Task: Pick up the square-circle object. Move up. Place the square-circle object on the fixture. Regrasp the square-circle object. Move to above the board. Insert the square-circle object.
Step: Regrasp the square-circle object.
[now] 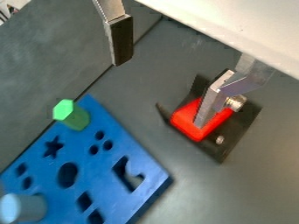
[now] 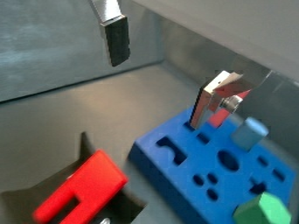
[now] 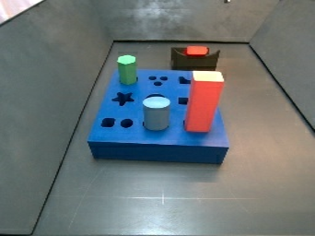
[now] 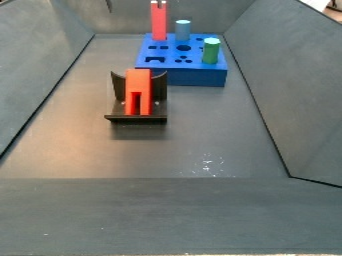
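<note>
The square-circle object, a small bright red peg (image 4: 139,88), rests on the dark fixture (image 4: 135,116). It also shows in the other side view (image 3: 194,51) and in both wrist views (image 1: 186,117) (image 2: 79,187). The gripper (image 1: 163,92) (image 2: 158,93) is open and empty, and nothing lies between its fingers (image 1: 121,41). It hangs well above the floor, over the ground between fixture and blue board (image 3: 160,138). It is out of frame in both side views. In a wrist view one finger (image 1: 222,94) overlaps the red peg's edge.
On the board stand a tall orange-red pillar with a pale top (image 3: 204,101), a grey cylinder (image 3: 157,113) and a green peg (image 3: 125,69). Star, round and square holes (image 1: 52,147) are open. Grey bin walls (image 4: 40,80) slope up on all sides.
</note>
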